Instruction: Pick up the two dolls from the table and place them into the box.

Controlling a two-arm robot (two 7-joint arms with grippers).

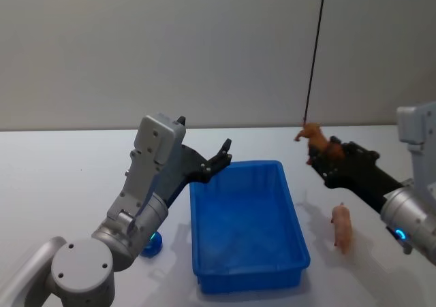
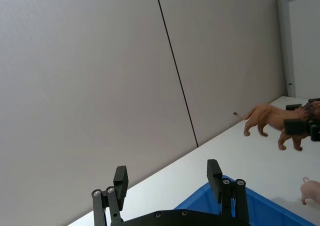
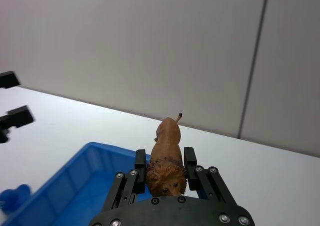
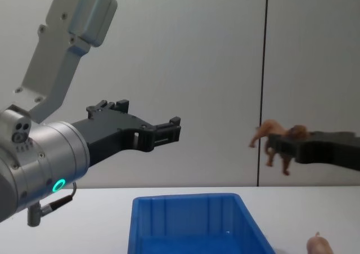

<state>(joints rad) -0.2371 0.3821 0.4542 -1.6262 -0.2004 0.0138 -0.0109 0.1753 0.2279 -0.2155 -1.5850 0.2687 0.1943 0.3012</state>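
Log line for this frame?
right end effector: shut on lion doll, aloft right of box | left end effector: open, empty | pig doll: on table

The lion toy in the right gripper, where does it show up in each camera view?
Head view: the lion sits right of centre, beyond the far right corner of the blue box.
Left wrist view: lion at the picture's right edge, above the box.
Right wrist view: lion lower centre, clamped in the right gripper; box lower left.
Chest view: lion right of centre, higher than the box.
Shared landmark: the blue box.
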